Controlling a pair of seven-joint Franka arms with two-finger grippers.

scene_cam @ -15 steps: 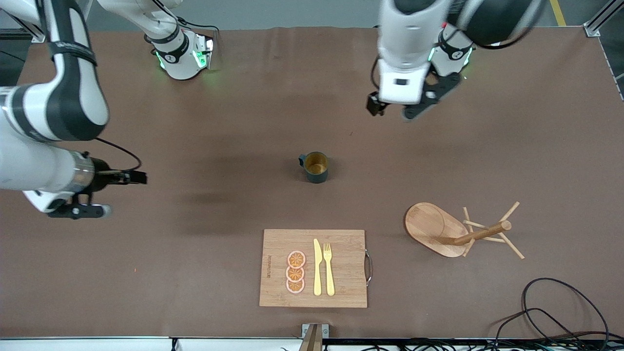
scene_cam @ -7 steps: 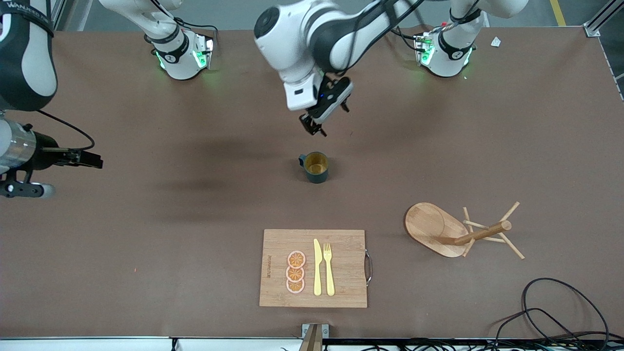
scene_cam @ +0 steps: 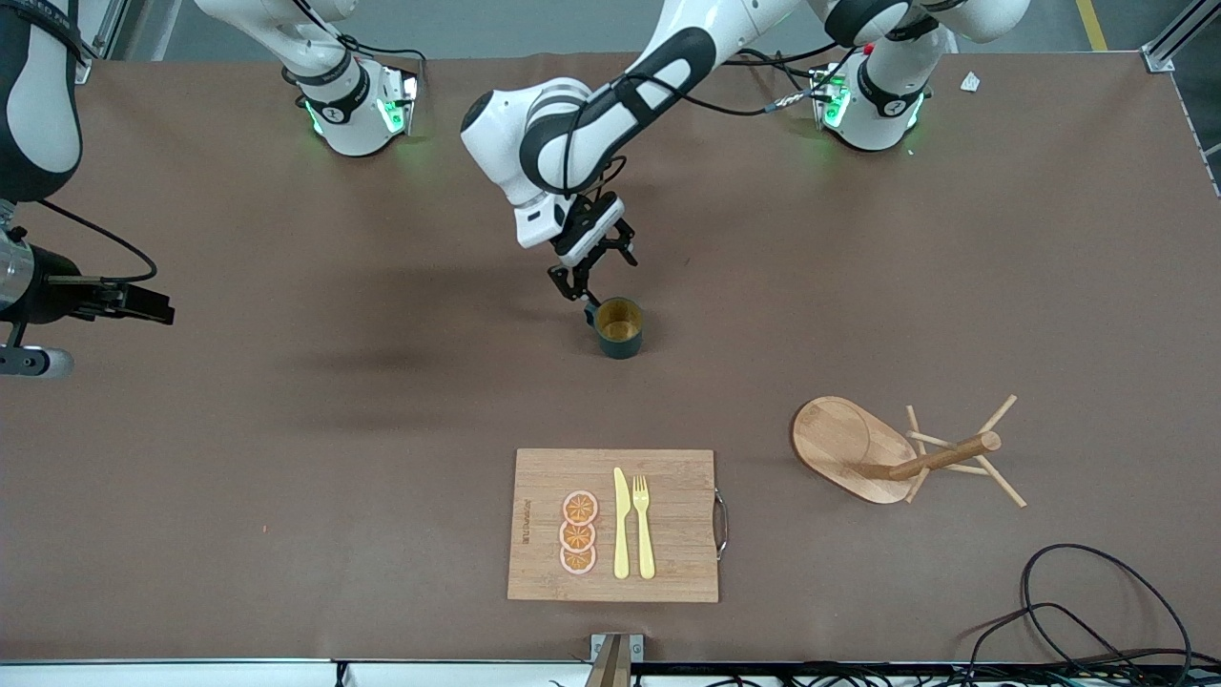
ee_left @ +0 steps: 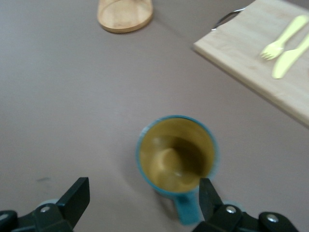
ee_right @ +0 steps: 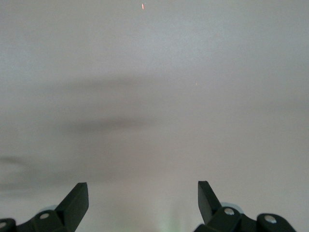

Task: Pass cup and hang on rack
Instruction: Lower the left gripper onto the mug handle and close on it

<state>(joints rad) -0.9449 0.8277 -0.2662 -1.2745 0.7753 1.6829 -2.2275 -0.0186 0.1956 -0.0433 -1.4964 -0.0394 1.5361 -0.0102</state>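
The cup, dark teal with a yellow inside, stands upright at the table's middle, its handle toward the right arm's end. My left gripper is open and hangs low just above the cup's handle side. In the left wrist view the cup lies just ahead of the open gripper, with its handle close to one finger. The rack stands nearer the front camera toward the left arm's end; its base also shows in the left wrist view. My right gripper is open and empty over bare table at its own end.
A wooden cutting board with a yellow knife, a fork and three orange slices lies near the front edge, nearer the camera than the cup. It also shows in the left wrist view. Black cables lie at the front corner by the rack.
The left arm has swung from over its base across to the cup and come down close to it. The right gripper has drawn back toward its end of the table. The cup has not moved.
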